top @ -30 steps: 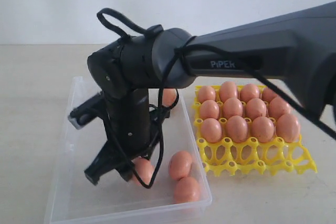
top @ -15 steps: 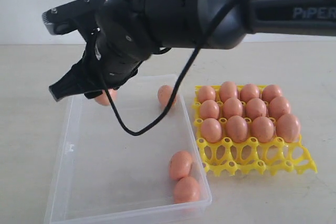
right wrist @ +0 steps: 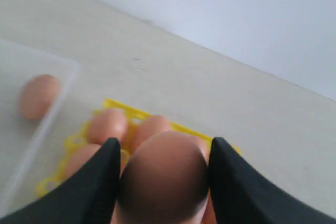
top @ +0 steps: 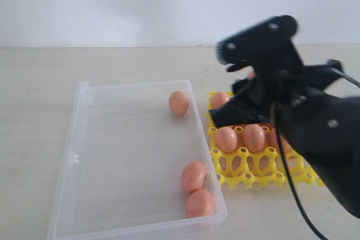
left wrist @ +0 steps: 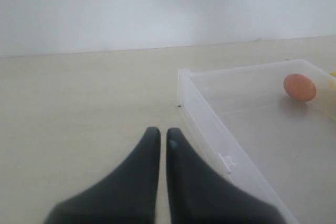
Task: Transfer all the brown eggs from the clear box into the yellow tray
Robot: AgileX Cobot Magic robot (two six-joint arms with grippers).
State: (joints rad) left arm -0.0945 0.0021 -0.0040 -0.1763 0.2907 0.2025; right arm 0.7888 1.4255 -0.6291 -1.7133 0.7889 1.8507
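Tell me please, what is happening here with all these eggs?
The right gripper is carrying one brown egg between its fingers, above the yellow tray. Several cups of the tray already hold other eggs. Three eggs lie in the clear box, one near the far wall and two near the front corner. The left gripper is shut and empty, and sits beside a corner of the box.

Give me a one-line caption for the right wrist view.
Right gripper clamps a brown egg over the partly filled yellow tray.
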